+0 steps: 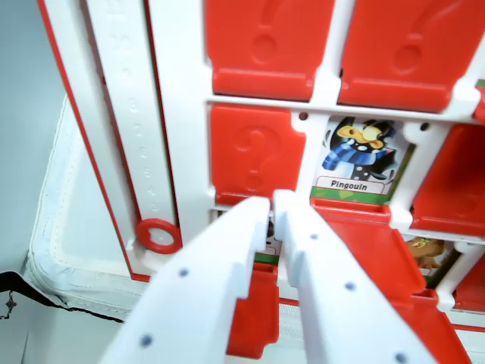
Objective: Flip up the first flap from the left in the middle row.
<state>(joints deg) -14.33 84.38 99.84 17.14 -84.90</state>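
Sitting just left of the frame's centre, a red flap [250, 155] with a raised question mark lies closed in its white slot of the game board [182, 114]. Directly below it the gripper [271, 203] reaches up from the bottom edge, its two white fingers [220, 280] almost together, a thin gap between the tips. The tips are at the lower edge of that flap; whether they touch it cannot be told. Nothing is seen held between them.

To the right of the flap an uncovered slot shows a cartoon card [358, 158] labelled "Pingouin". Above, across the top of the frame, two more red question-mark flaps [269, 45] lie closed. At the right edge and lower right, further red flaps [451, 178] are partly seen, with a sliver of another picture between them.

Left of the flaps runs a white strip with raised dots, and a red ring peg [158, 236] sits at its lower end. The board rests on a pale bench [30, 91] at the left of the frame.
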